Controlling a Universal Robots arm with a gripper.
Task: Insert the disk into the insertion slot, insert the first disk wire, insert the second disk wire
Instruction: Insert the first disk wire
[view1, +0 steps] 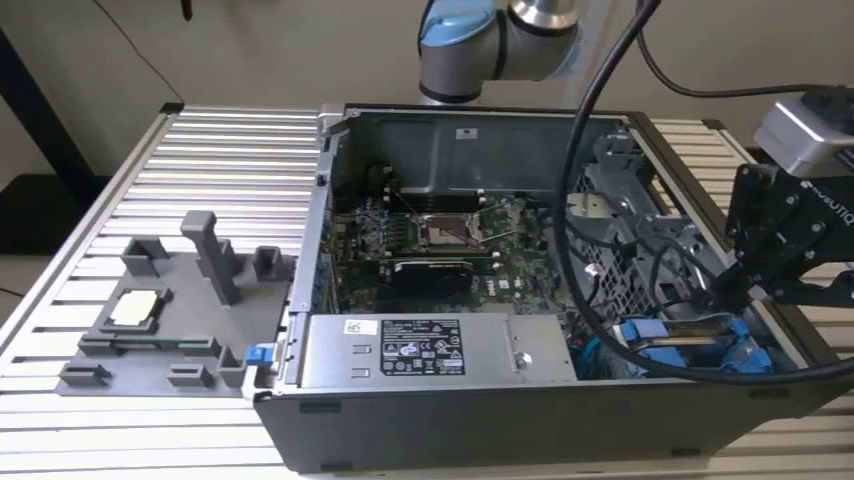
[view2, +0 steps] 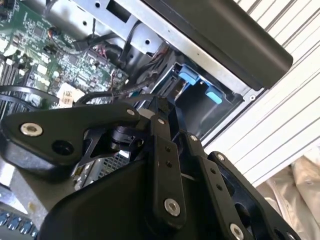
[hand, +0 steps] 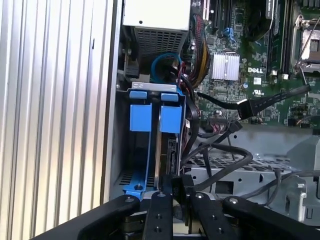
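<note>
Lying open on a slatted metal counter (view1: 227, 170), a dark computer case (view1: 467, 432) is showing its insides. The robot arm (view1: 467, 40) is reaching down over the case's far wall, and thick black cables (view1: 587, 200) are trailing from it across the case to the claw (hand: 179, 182).

The claw is hanging over the case's near corner, on the exterior view's right. Its fingers (hand: 160, 200) are drawn narrow, with the tips close together. They are closed on the black plug of a disk wire.

The disk is standing on edge inside the drive bay in that corner of the case, framed by its bright blue carrier (hand: 141, 117).

Inside the case, a grey labelled power-supply box (view1: 407, 350) is sitting along the front wall beside the bay. The green motherboard (view1: 427, 235) is lying behind it, and a flat black cable with a plug (hand: 246, 108) is resting loose across it.

Outside the case, on the exterior view's left, a grey moulded fixture tray (view1: 174, 320) is sitting on the counter.
</note>
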